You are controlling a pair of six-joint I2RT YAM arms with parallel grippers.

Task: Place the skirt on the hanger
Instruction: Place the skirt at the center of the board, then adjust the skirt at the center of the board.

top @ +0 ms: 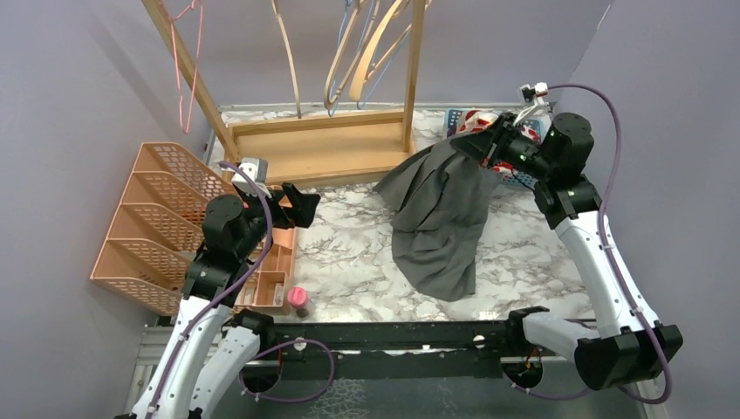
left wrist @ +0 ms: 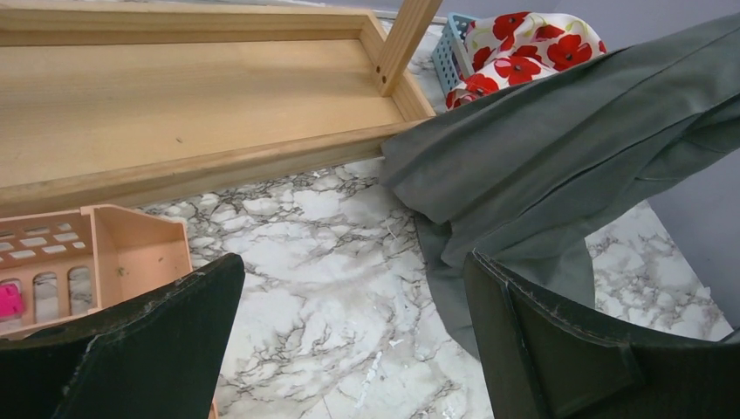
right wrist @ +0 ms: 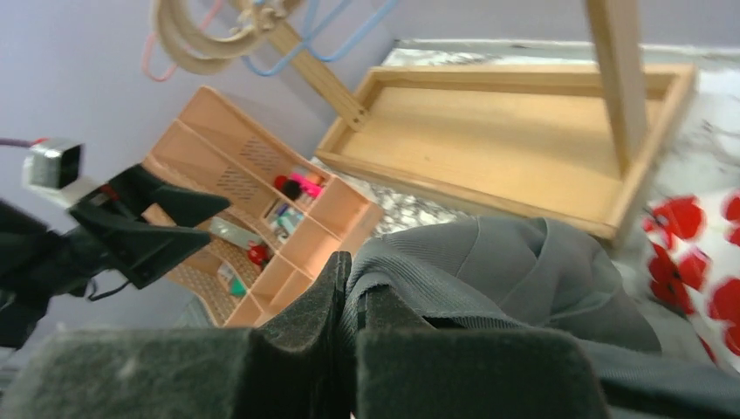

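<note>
The grey skirt (top: 441,214) hangs from my right gripper (top: 476,144), which is shut on its ribbed waistband (right wrist: 410,271) at the back right; the lower part drapes onto the marble table. It also shows in the left wrist view (left wrist: 558,166). My left gripper (top: 301,205) is open and empty above the table's left side, well left of the skirt; its fingers (left wrist: 567,349) frame bare marble. Several hangers (top: 366,52), wooden, blue and pink, hang from the wooden rack at the back.
The wooden rack's base tray (top: 323,148) lies at the back. A peach mesh organizer (top: 157,227) stands at the left. A blue basket with red-flowered cloth (top: 471,122) sits behind the right gripper. A small pink-capped bottle (top: 298,300) stands near the front edge.
</note>
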